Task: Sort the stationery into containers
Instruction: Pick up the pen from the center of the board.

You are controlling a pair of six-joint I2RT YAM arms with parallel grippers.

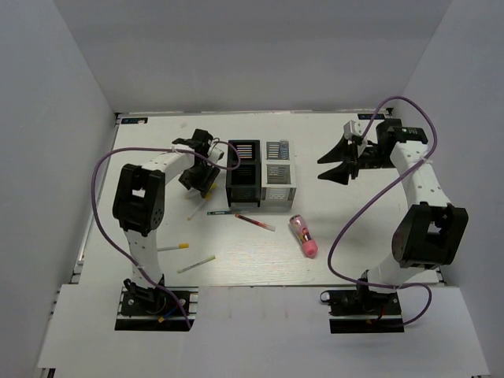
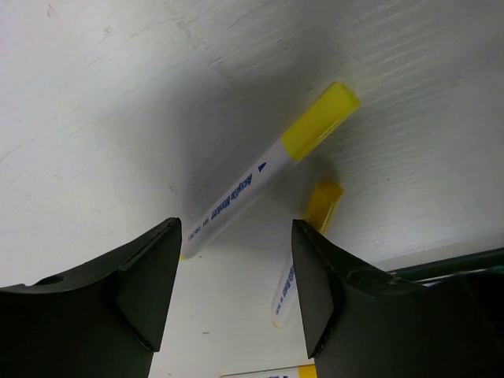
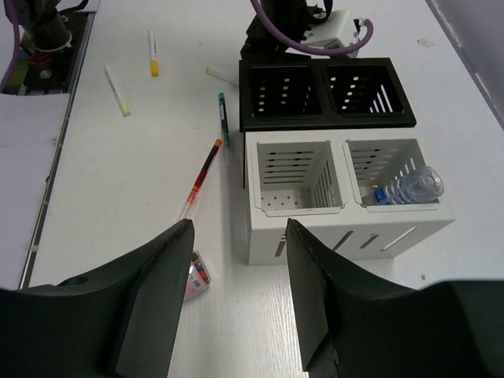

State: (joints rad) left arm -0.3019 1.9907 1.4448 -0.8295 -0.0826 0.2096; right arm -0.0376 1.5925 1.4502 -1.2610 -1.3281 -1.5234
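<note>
Sorted so far: clear tube (image 3: 409,187) in the far right bin (image 3: 374,227). Sticks (image 2: 264,172), red pen (image 3: 203,169), dark pen (image 3: 224,118) and pink tube (image 1: 303,236) lie on the table (image 1: 354,252). Left tool (image 2: 236,228) hangs released over a stick; right tool (image 3: 238,236) is released and empty.

Setting: robotics lab test cell. White table (image 1: 260,268), plain white enclosure walls (image 1: 260,55), left arm (image 1: 140,201) and right arm (image 1: 429,228) bolted down, purple cabling (image 1: 409,99).

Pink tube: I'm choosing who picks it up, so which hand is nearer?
Right. The right hand hangs just beyond the pink tube; the left hand sits left of the bins.
</note>
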